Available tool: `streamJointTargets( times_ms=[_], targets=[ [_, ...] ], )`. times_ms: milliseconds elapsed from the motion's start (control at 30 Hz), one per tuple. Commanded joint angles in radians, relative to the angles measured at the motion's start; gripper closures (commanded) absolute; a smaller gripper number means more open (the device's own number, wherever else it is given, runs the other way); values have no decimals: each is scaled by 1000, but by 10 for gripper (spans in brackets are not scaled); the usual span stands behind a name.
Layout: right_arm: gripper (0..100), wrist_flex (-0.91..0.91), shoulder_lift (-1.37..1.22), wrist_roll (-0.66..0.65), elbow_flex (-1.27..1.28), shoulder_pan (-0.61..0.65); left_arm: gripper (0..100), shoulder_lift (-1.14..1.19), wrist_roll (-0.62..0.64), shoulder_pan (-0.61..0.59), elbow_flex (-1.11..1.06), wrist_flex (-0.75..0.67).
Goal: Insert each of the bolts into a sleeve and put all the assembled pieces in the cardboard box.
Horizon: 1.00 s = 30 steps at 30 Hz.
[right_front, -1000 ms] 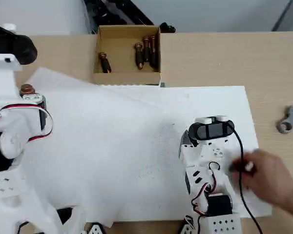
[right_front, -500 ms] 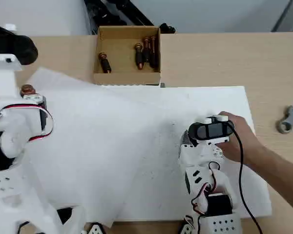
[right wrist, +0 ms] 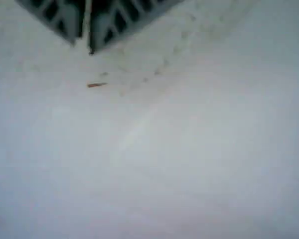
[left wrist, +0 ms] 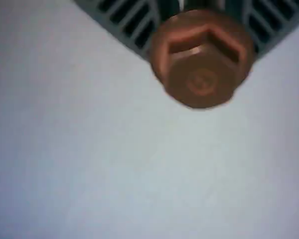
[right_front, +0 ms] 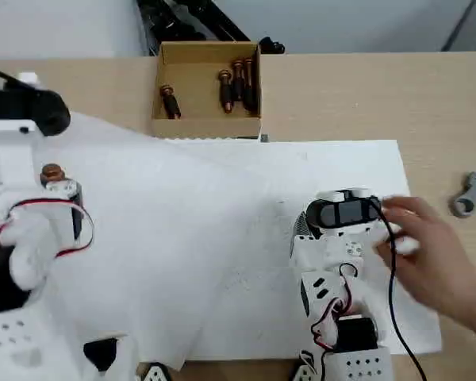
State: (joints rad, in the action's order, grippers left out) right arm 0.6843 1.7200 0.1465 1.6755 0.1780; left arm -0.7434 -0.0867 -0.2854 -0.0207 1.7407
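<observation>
Left arm [right_front: 32,238], with its copper-headed bolt [right_front: 51,172], has drawn back from the cardboard box [right_front: 206,119], ending farther from it than a second ago. A person's hand [right_front: 432,258], pressed to the right arm [right_front: 333,246] half a second earlier, has slid off, away from the box.

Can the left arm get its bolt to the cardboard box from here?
Probably yes. The left gripper is shut on the bolt, the cardboard box is open on top, and between them lies only white sheet; the person's hand is far from that path.
</observation>
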Motion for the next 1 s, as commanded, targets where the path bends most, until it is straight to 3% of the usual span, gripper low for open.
streamJointTargets(
  times_ms=[0,733,967],
  targets=[
    [995,4,-7,-8,14,5,994,-63,-6,-6,-2,9],
    [995,4,-7,-8,14,5,994,-104,-6,-5,-7,-215],
    [995,19,-7,-8,14,25,994,-112,-8,-5,-131,-215]
  ],
)
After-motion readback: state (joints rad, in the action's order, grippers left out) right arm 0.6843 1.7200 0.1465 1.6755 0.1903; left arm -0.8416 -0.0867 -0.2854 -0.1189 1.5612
